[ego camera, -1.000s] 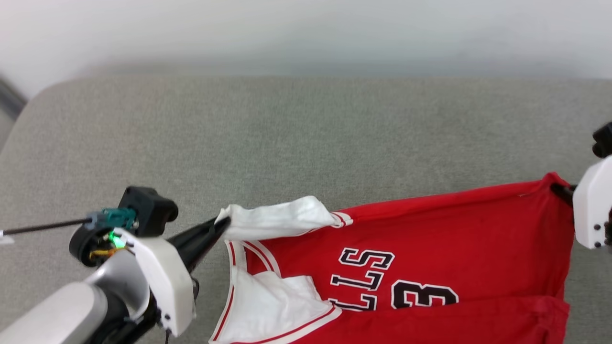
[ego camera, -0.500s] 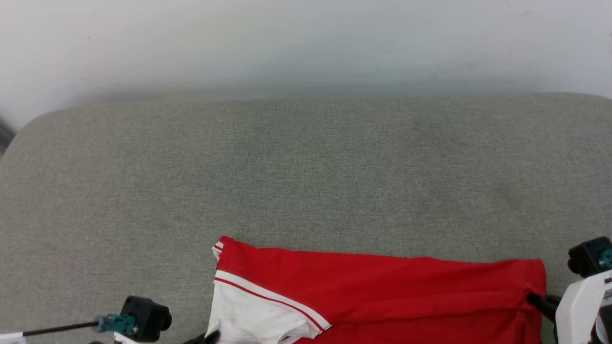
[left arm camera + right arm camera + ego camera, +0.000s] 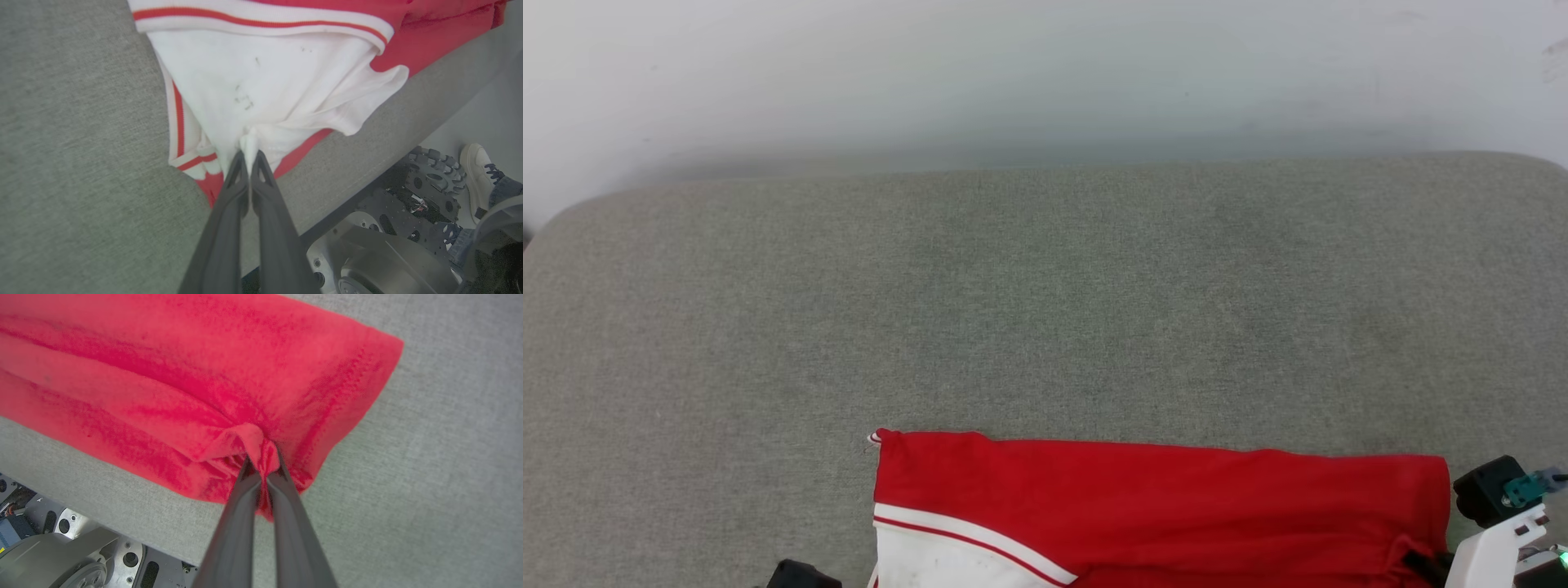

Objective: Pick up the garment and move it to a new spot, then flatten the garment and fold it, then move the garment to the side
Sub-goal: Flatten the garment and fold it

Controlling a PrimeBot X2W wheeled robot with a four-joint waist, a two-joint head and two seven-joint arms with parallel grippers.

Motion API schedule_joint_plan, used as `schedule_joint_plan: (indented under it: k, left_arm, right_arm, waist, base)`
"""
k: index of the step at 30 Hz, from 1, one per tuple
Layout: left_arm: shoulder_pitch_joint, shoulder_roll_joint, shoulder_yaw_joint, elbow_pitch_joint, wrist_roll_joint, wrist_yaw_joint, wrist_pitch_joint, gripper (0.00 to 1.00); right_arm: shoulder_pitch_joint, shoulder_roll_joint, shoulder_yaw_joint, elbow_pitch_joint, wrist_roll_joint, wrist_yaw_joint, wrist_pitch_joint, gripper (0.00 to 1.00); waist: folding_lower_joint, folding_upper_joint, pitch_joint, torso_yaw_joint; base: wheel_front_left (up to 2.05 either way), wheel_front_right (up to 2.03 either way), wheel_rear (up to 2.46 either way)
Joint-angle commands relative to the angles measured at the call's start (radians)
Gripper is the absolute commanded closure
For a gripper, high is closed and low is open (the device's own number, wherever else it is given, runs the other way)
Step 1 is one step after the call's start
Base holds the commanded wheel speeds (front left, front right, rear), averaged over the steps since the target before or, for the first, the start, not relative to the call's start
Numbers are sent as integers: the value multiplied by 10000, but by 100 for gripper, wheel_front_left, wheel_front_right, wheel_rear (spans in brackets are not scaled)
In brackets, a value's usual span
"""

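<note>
Lots of open room: the grey woven cushion top [image 3: 1045, 310] is bare from the far edge of the red sleeveless jersey [image 3: 1160, 506] right back to the white wall [image 3: 1045, 73], and there's loads of space out to the left too
Cushion edges: both far corners look rounded in the head view. The near edge runs just beside the jersey in both wrist views, with the robot's metal wheeled base [image 3: 408, 228] below it
Past the near edge: a person's white sneaker [image 3: 476, 167] is on the pale floor next to the base
Where the jersey is: lying along the near edge of the cushion, a bit right of centre, strung between the two grippers
How it looks: doubled over lengthwise, so the far edge is a pretty straight fold. It's plain red on top, with a white side panel and red-and-white striped trim at the left end. There are a few small dark marks on the white, and soft ridges run along the red end
Left gripper [image 3: 249, 154]: jaws pressed together, pinching a bunched bit of the white panel
Right gripper [image 3: 263, 462]: jaws pressed together on a puckered red corner
</note>
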State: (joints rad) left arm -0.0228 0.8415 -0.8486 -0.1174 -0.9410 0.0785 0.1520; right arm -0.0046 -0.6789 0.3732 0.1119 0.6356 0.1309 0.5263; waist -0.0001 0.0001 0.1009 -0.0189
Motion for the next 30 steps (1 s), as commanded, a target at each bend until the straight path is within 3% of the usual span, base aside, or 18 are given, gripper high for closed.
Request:
schedule_joint_plan:
  k: [1, 2, 10, 16, 21, 24, 27, 30]
  left_arm:
    - [-101, -47, -59, 137, 179, -66, -153, 22]
    - [-97, -89, -86, 263, 262, -74, -245, 0]
    - [-197, -272, 275, 406, 541, -127, -1437, 0]
    - [-206, -482, 1349, 278, 775, 662, -3320, 0]
    - [-39, -1131, 2590, 77, 1436, 1412, -4139, 0]
    - [152, -2017, 3807, -381, 2438, 1675, -4181, 0]
    - [612, -3080, 5086, -845, 3604, 1511, -4175, 0]
    - [991, -4002, 5976, -1158, 4769, 1019, -4176, 0]
  right_arm:
    - [-76, -77, 45, 39, 15, -4, -137, 0]
    - [-86, -116, 98, 25, 90, -4, -186, 0]
    - [224, -564, -878, -681, 755, -4, 89, 0]
    - [924, 3, -3143, -1748, 945, -4, 1426, 0]
    - [1356, 1598, -4791, -2661, 302, -4, 2290, 0]
    - [1573, 2571, -5459, -2829, -284, -4, 2642, 0]
    - [1691, 3596, -6064, -2716, -791, -3, 2811, 0]
    - [1671, 4268, -6488, -2463, -1249, -3, 2836, 0]
  waist:
    - [1, -1, -65, -18]
    - [1, -1, -107, -29]
    - [1, -1, -533, -15]
    - [1, -1, -580, 49]
    - [1, -1, -436, 163]
    - [1, -1, -294, 297]
    - [1, -1, -160, 429]
    - [1, -1, -36, 534]
  base:
    - [0, 0, 0]
    - [0, 0, 0]
    - [0, 0, 0]
    - [0, 0, 0]
    - [0, 0, 0]
    - [0, 0, 0]
    - [0, 0, 0]
    - [0, 0, 0]
